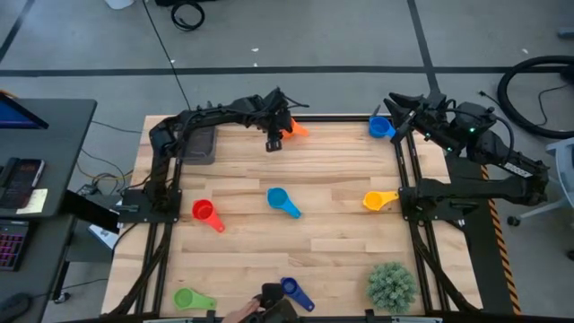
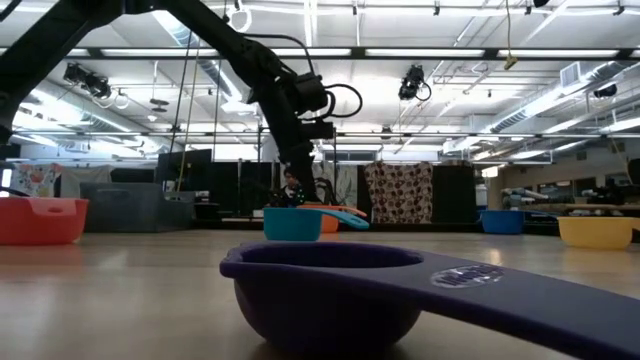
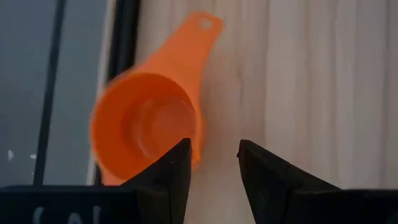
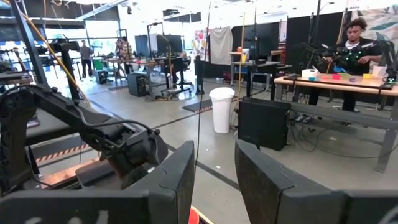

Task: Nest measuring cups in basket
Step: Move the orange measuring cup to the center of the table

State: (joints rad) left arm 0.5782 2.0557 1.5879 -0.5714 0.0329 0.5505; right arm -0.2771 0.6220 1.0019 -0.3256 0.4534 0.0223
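Observation:
An orange measuring cup (image 3: 146, 124) rests on its base at the table's far edge (image 1: 295, 130), with its handle (image 3: 202, 28) pointing away from my left gripper. My left gripper (image 3: 214, 155) is open and slants down just above the cup (image 1: 273, 141). One fingertip is over the bowl and the other over bare wood. The basket (image 1: 199, 144) sits at the far left. Red (image 1: 208, 213), light blue (image 1: 282, 201), yellow (image 1: 378, 199), green (image 1: 193, 299) and dark blue (image 1: 296, 292) cups lie apart on the table, and another light blue cup (image 1: 380, 126) sits far right. My right gripper (image 4: 214, 162) is open and raised at the far right. My left gripper comes from above at a slant, with one fingertip (image 3: 181, 152) over the orange cup's rim (image 3: 198, 134), so the rim wall lies in the gap. I cannot tell whether it touches the cup.
A spiky green plant ball (image 1: 392, 285) stands at the near right corner. A dark frame rail (image 3: 124, 37) runs along the far edge right behind the orange cup. Bare wood lies between the scattered cups. A person's hand (image 1: 240, 313) shows at the near edge.

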